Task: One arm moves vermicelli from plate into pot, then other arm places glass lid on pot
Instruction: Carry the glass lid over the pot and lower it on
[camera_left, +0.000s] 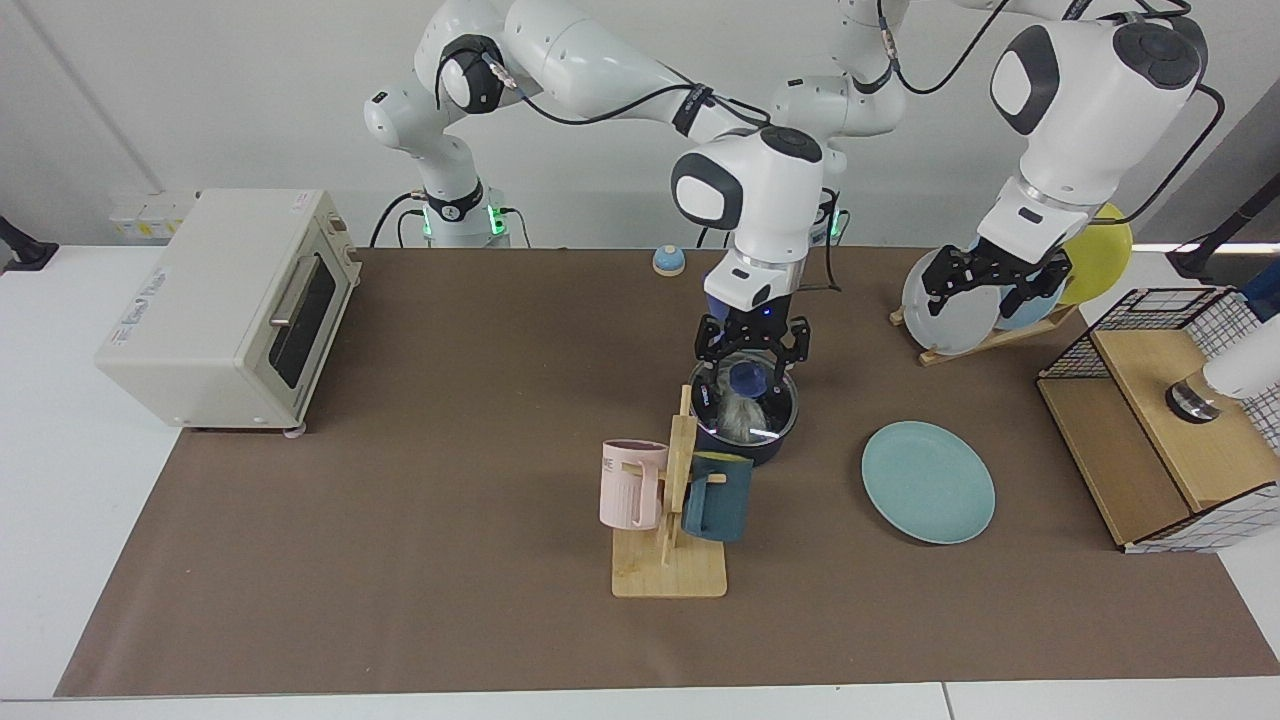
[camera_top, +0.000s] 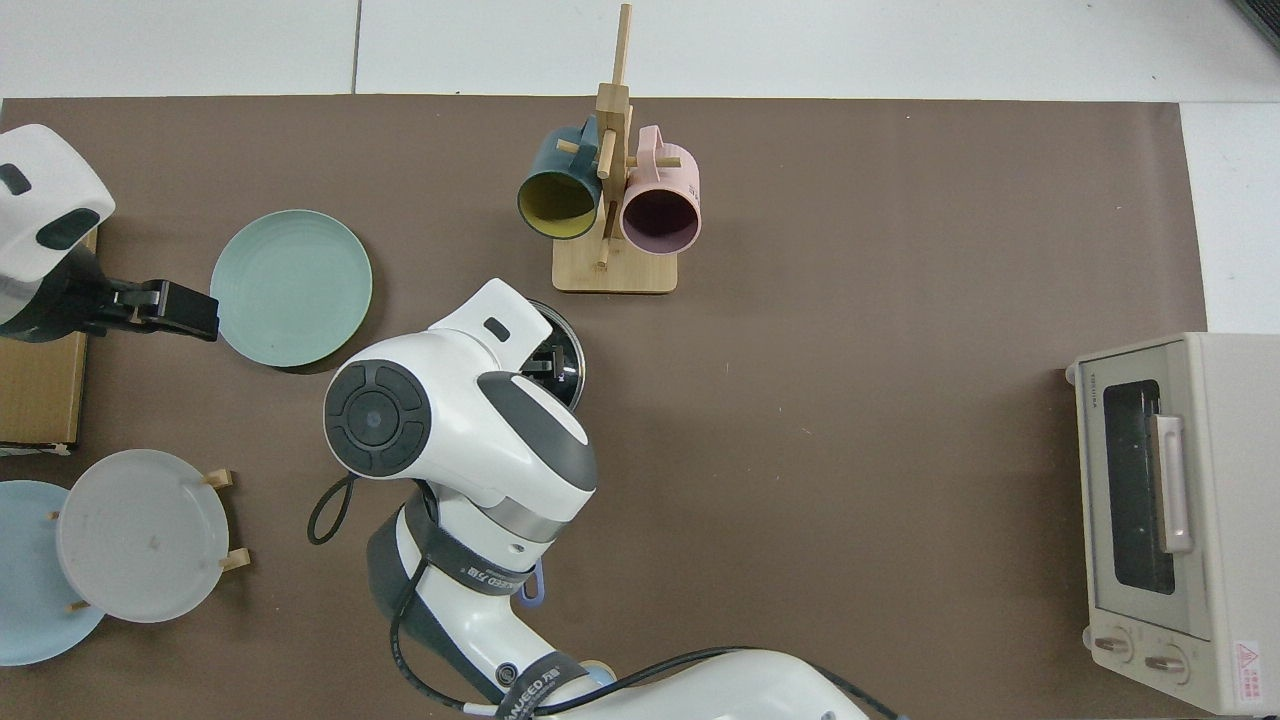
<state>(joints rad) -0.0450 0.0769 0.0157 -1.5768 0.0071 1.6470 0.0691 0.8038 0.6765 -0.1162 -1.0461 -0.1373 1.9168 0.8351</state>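
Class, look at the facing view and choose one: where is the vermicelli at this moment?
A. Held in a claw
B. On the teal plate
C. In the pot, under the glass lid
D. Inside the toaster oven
C: the vermicelli shows as a white tangle inside the pot beneath the glass lid, while the teal plate lies bare.

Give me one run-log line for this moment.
vermicelli in pot | glass lid on pot | right hand open above knob | left hand waiting, open | plate bare

Four plates (camera_left: 928, 482), two mugs (camera_left: 630, 484), one pot (camera_left: 762, 448).
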